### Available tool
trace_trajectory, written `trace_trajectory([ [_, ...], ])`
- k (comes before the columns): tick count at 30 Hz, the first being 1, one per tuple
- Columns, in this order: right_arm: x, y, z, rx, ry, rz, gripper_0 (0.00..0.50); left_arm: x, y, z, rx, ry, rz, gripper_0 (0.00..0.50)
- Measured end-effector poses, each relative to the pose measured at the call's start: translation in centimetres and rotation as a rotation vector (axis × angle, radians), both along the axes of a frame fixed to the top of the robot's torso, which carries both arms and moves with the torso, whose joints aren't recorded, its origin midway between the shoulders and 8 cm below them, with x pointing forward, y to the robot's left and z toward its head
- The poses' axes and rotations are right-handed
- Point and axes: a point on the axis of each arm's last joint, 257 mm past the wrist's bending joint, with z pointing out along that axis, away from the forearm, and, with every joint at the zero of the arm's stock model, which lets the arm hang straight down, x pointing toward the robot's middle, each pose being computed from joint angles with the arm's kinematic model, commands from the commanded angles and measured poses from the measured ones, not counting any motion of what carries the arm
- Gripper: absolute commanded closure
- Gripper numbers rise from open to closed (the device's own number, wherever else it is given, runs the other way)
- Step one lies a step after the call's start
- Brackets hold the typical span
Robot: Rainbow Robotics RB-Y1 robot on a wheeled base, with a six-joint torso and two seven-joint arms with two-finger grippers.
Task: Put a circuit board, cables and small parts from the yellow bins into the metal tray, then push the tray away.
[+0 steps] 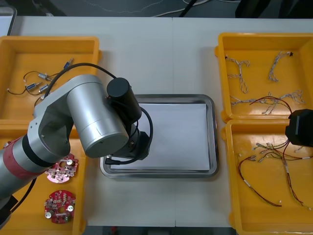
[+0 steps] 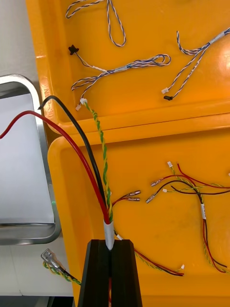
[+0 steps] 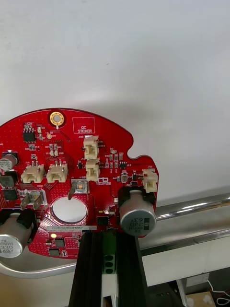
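My left gripper is shut on the edge of a round red circuit board. It holds the board over the white inside of the metal tray, just past the shiny rim. From the front, the left arm covers the left end of the metal tray. My right gripper is shut on the white sleeve of a red, black and yellow-green cable over the near right bin. In the front view the right gripper sits at the right edge, and the cable arcs toward the tray.
Three more circuit boards lie in the near left bin. The far left bin holds black cables with small metal parts. Blue and white cables lie in the far right bin, and red and yellow cables in the near right one.
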Motion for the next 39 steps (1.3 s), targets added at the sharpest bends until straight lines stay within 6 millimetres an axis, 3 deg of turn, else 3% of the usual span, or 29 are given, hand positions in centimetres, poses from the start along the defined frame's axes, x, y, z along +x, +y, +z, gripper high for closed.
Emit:
trace_trajectory([
  [23,0.0,0.0,0.0,0.0,0.0,0.0,0.5,-0.1,0.0,-1.3,0.046,-0.035,-0.014,0.5],
  [39,0.0,0.0,0.0,0.0,0.0,0.0,0.5,0.1,0.3,-3.5,0.058,-0.045,-0.003,0.5],
])
